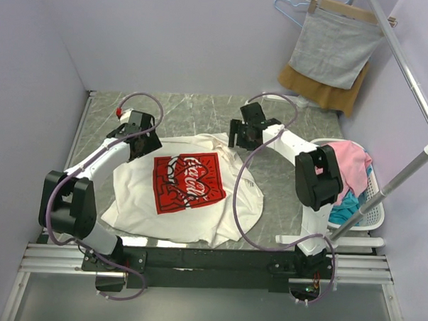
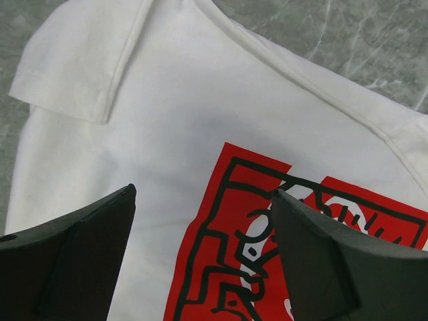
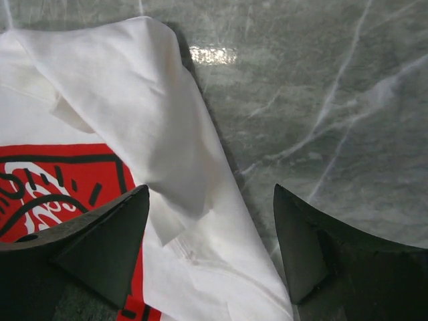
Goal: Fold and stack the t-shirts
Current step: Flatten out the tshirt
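A white t-shirt (image 1: 197,209) with a red square chest print (image 1: 188,182) lies spread print-up on the grey marble table. My left gripper (image 1: 138,147) hovers over its far left corner, open and empty; in the left wrist view (image 2: 204,194) the print (image 2: 241,221) and a folded sleeve (image 2: 80,67) show below it. My right gripper (image 1: 241,137) is open and empty over the shirt's far right edge; in the right wrist view (image 3: 210,194) a rumpled white fold (image 3: 154,140) lies between and ahead of the fingers.
A white basket (image 1: 364,210) with pink and blue clothes stands at the right. A grey cloth (image 1: 332,48) and a mustard-brown cloth (image 1: 323,91) hang on a hanger at the back right. A metal pole (image 1: 409,76) crosses the right side.
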Robot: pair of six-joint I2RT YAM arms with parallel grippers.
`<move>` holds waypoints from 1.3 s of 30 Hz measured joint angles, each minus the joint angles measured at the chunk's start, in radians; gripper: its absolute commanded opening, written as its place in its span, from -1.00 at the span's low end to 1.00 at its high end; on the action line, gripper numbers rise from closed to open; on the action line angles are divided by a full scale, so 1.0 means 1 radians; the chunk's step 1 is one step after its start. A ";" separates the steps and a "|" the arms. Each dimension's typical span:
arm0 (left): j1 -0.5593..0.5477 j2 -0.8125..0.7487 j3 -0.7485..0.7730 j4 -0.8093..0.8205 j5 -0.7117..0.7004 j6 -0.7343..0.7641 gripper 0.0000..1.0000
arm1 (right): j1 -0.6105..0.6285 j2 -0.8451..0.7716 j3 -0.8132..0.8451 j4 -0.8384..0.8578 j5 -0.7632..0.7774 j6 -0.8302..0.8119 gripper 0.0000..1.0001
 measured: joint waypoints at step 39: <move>0.000 0.073 -0.033 0.079 0.110 0.003 0.73 | -0.013 0.151 0.146 -0.118 -0.131 -0.080 -1.00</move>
